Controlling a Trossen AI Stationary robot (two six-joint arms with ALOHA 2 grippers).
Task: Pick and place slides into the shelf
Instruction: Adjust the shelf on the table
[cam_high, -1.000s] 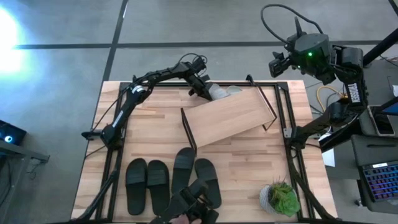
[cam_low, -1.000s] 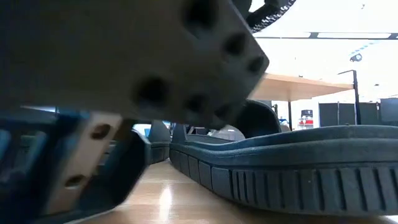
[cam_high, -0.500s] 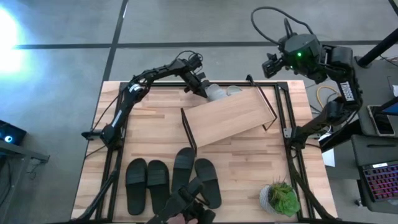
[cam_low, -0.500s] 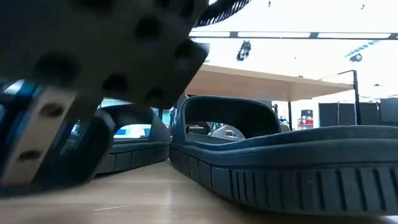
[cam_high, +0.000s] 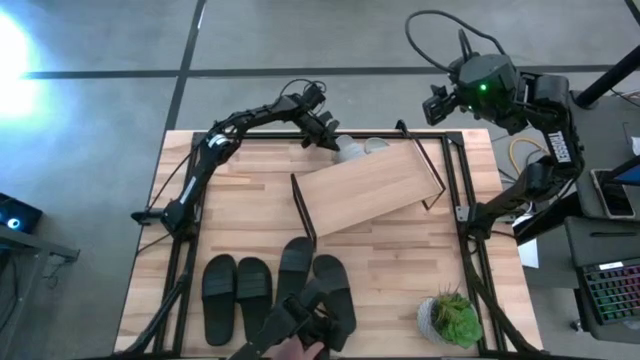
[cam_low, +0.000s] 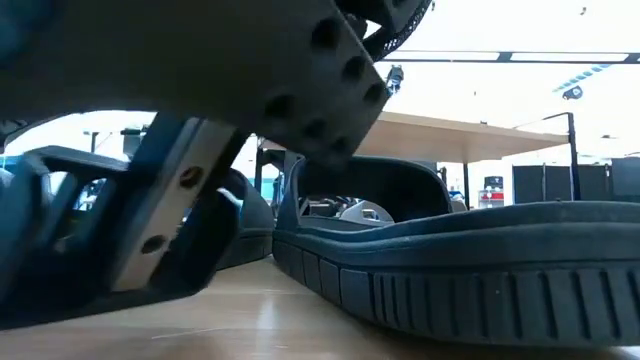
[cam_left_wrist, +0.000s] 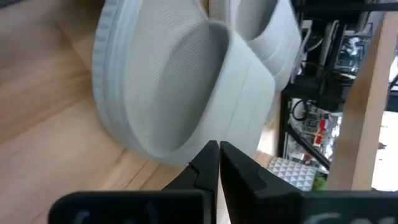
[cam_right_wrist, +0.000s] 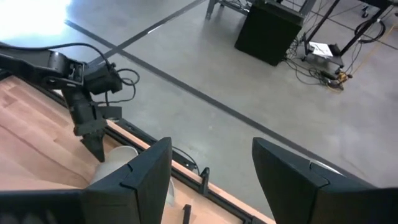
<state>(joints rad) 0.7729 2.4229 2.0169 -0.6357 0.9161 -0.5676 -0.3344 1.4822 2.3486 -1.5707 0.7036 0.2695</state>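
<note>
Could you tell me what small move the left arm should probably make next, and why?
Probably open the left tool and ease it down over the nearest light grey slide. Its fingers are shut and empty, with the tips right at the slide's edge at the table's far side, behind the shelf. The right tool waits open, raised beyond the table's far right corner.
</note>
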